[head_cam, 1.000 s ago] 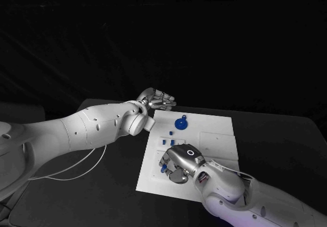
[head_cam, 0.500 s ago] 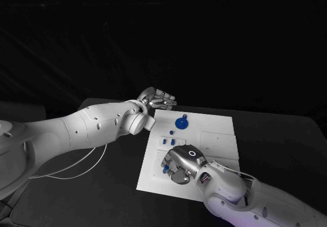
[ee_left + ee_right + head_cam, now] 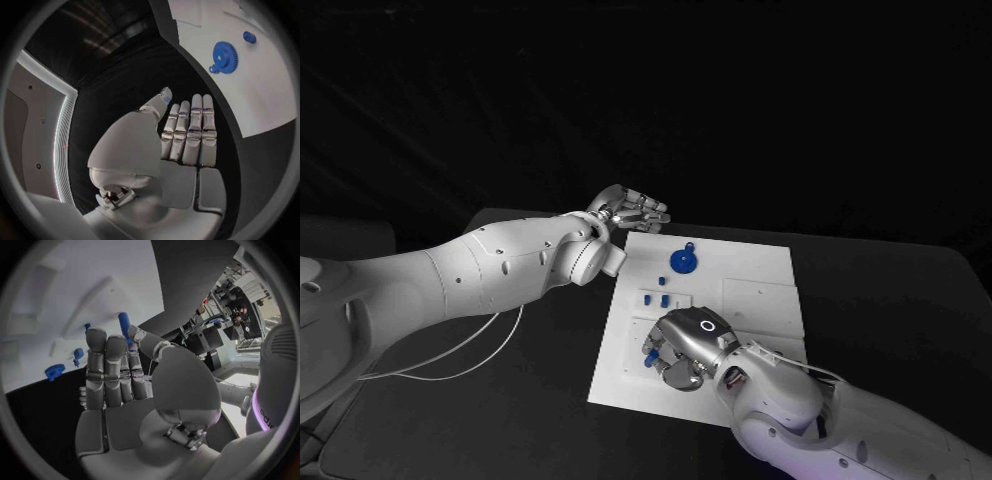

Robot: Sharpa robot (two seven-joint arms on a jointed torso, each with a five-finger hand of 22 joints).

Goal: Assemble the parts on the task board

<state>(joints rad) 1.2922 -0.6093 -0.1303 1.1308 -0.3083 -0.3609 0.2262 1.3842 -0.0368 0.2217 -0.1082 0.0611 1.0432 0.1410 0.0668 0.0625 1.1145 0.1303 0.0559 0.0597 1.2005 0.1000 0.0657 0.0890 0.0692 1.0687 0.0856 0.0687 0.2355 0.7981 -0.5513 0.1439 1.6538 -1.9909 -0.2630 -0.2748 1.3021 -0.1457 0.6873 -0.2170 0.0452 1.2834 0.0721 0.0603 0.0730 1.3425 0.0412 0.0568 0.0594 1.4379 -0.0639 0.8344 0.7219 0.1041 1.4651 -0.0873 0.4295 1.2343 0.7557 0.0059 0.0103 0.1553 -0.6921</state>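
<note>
The right robot hand (image 3: pixel 682 350) pinches a blue peg (image 3: pixel 124 323) over the task board's (image 3: pixel 754 300) near left part. The left robot hand (image 3: pixel 632 210) hovers empty, fingers straight and together, beyond the board's far left corner, near the blue gear (image 3: pixel 682 261).

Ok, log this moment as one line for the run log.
left robot hand: open, off task board's far left corner | right robot hand: pinching small blue part over board's near left | blue gear: on board
</note>
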